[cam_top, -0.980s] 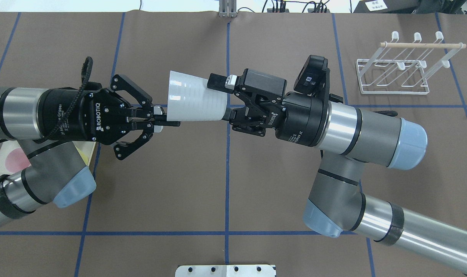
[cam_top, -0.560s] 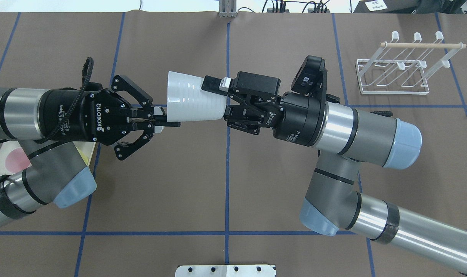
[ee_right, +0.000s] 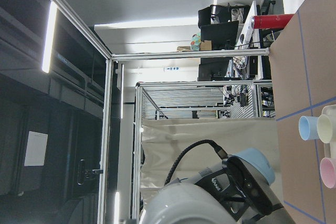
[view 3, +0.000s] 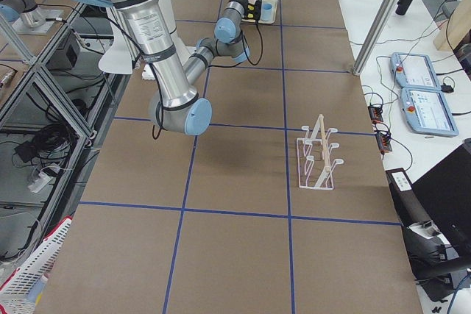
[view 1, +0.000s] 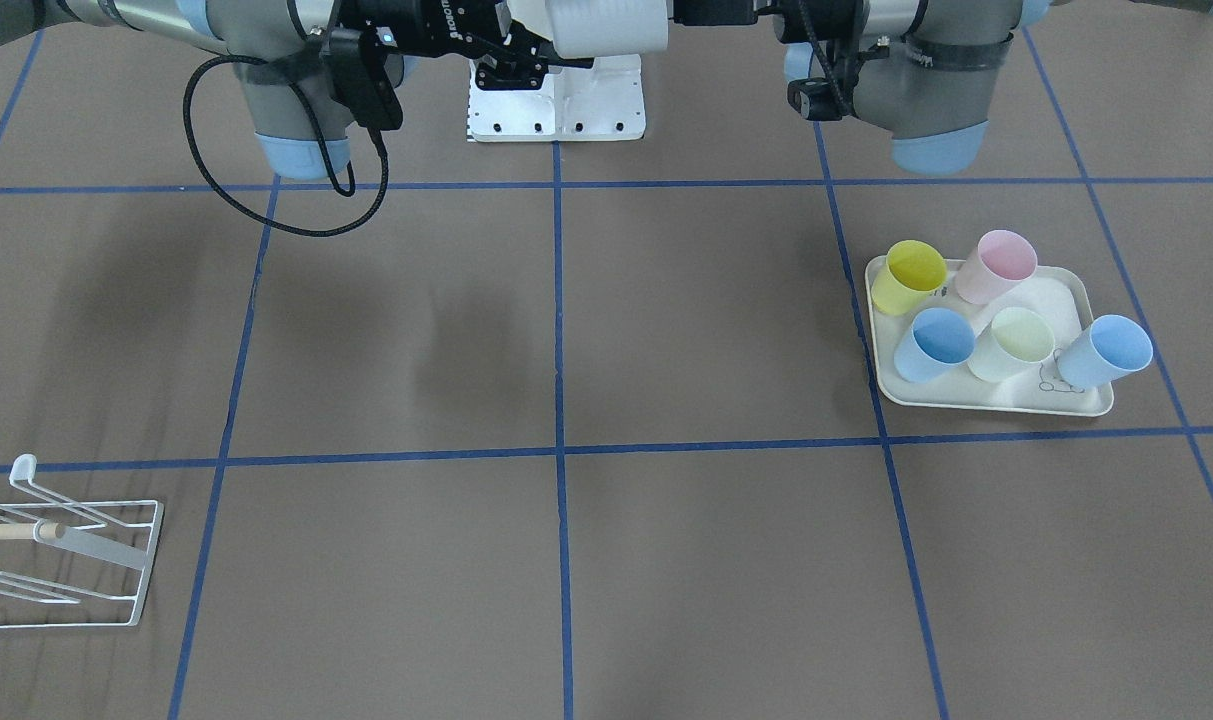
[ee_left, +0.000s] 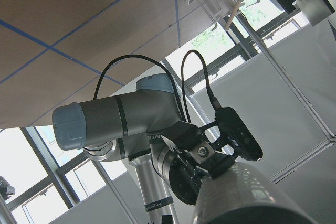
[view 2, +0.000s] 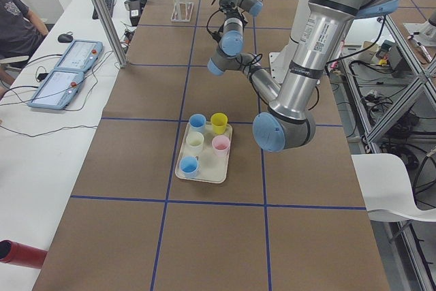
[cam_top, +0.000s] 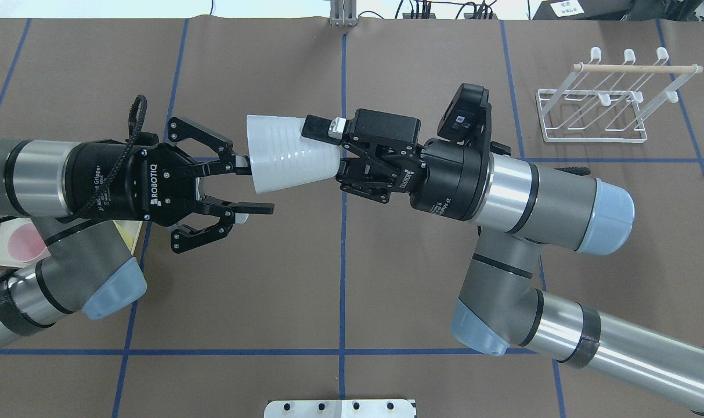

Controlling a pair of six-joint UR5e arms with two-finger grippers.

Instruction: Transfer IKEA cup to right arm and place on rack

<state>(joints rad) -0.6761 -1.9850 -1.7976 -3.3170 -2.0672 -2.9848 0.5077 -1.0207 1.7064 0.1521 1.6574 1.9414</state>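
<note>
The right claw (cam_top: 327,150) is clamped on the narrow end of the white cup (cam_top: 282,154); the left claw (cam_top: 256,188), at the cup's nine o'clock, gapes wide, holding nothing.

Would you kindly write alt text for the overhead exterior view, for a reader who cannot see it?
The right hand grips a white cup by its narrow end, sideways in mid-air above a brown table, while the left hand is open at its wide mouth. A white wire rack stands at far right.
</note>
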